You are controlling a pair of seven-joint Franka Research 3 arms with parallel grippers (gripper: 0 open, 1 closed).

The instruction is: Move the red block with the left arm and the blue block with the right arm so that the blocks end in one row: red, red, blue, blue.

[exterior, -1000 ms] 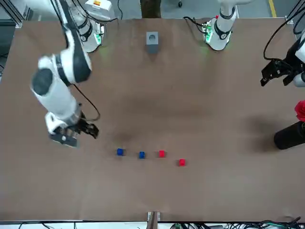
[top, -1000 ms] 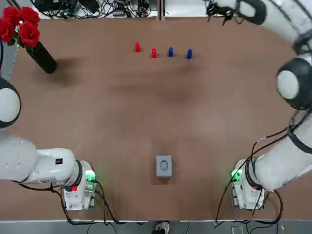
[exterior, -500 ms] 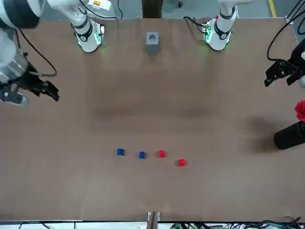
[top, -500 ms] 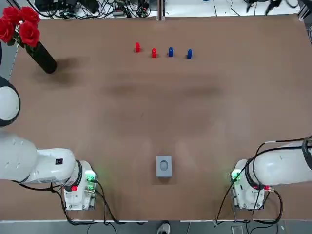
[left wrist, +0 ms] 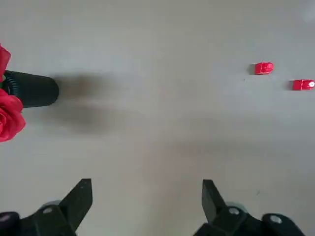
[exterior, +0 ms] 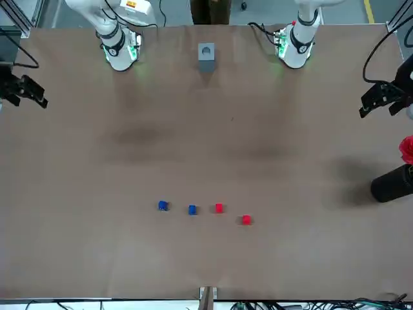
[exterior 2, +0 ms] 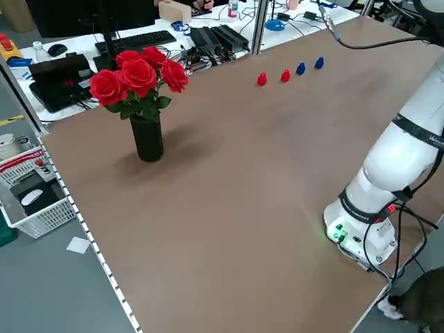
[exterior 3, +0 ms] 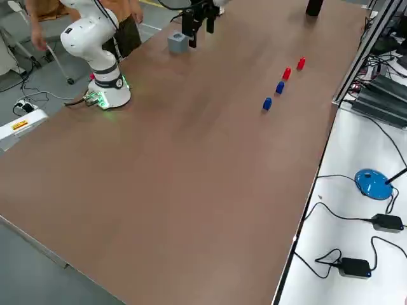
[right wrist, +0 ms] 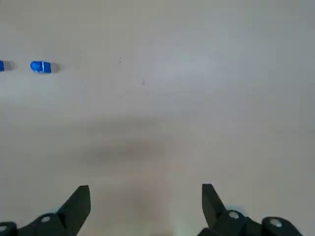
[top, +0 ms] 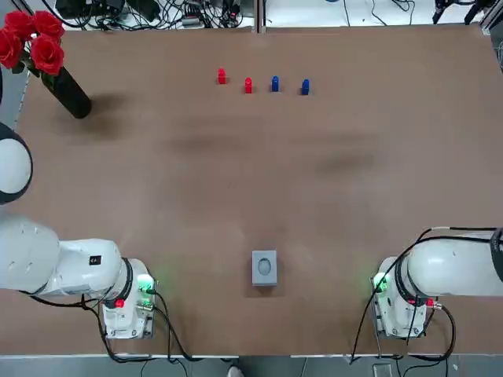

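**Row reads red, red, blue, blue; arms wide**

From the grey box [top: 265,267], my left gripper [left wrist: 146,187] and right gripper [right wrist: 146,189] hang far out to either side, fingers spread, empty. Well beyond the box: red blocks [top: 222,76] on the left arm's side, blue blocks [top: 274,83] on the right's.
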